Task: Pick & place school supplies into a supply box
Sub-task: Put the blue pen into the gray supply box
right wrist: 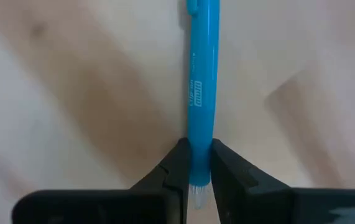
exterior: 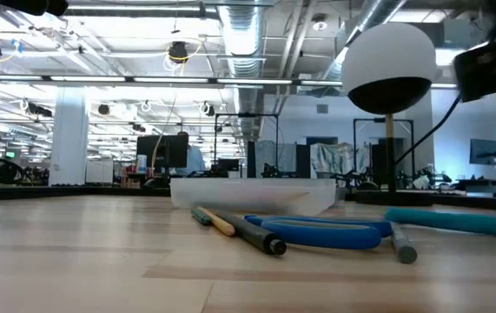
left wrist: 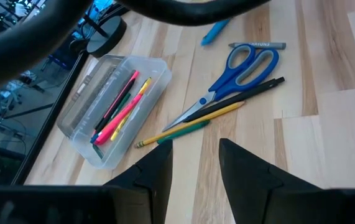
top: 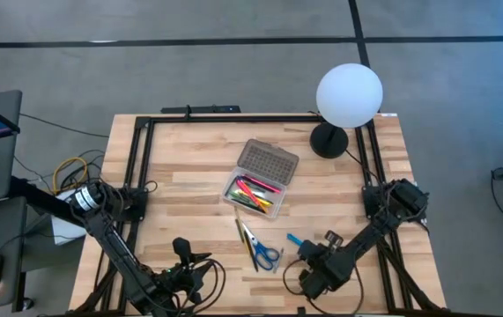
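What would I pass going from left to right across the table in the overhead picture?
Left gripper → box holding pens → scissors → blue pen → right gripper, closed on that pen → white globe lamp.

Open workshop hall around a pale butcher-block wooden table (top: pixel 189 167)

Grey concrete floor (top: pixel 233 70) crossed by dark lines; exposed silver ceiling ducts (exterior: pixel 265 35), strip lights, distant desk monitors (exterior: pixel 165 149).
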